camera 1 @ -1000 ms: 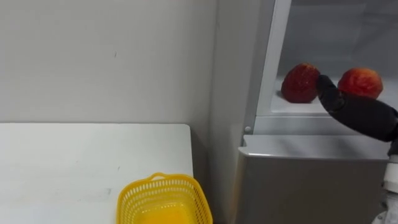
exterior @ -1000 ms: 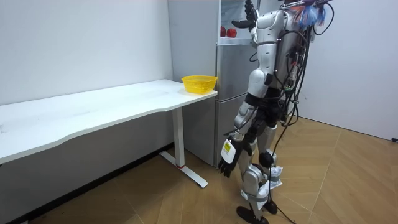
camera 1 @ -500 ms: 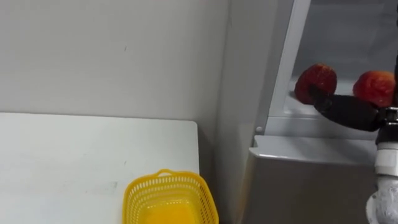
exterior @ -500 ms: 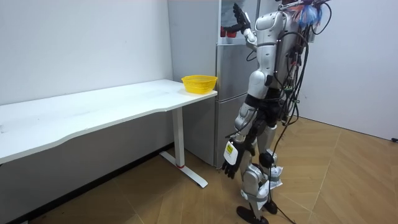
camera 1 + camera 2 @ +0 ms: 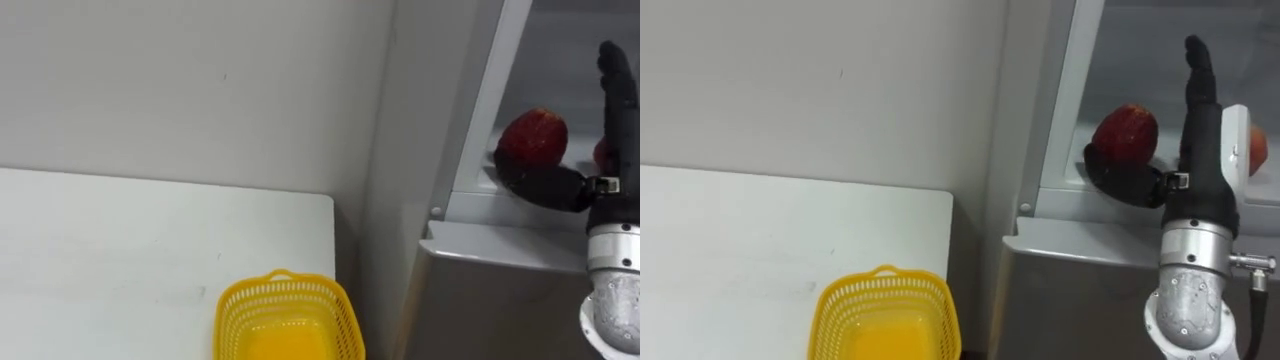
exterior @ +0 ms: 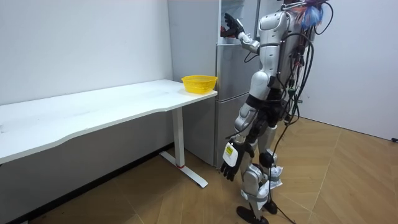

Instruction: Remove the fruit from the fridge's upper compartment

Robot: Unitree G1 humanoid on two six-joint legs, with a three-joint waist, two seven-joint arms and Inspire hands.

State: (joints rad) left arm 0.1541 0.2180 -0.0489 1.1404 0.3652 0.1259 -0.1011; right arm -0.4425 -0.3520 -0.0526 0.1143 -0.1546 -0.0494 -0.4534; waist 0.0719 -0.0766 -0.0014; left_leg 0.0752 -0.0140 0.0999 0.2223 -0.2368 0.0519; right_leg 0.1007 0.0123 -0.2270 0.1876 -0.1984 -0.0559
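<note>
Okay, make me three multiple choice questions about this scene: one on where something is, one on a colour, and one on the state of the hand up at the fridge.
1. Where is the yellow basket?
A. on the white table, at the end next to the fridge
B. inside the fridge
C. on the floor

2. What colour is the fruit beside the right hand?
A. green
B. red
C. yellow

3. How is the right hand?
A. shut on the fruit
B. open, fingers straight up
C. curled into a fist

Answers: 1 A, the basket sits on the tabletop by the fridge. 2 B, the fruit on the upper shelf is red. 3 B, the fingers point straight up and grip nothing.
</note>
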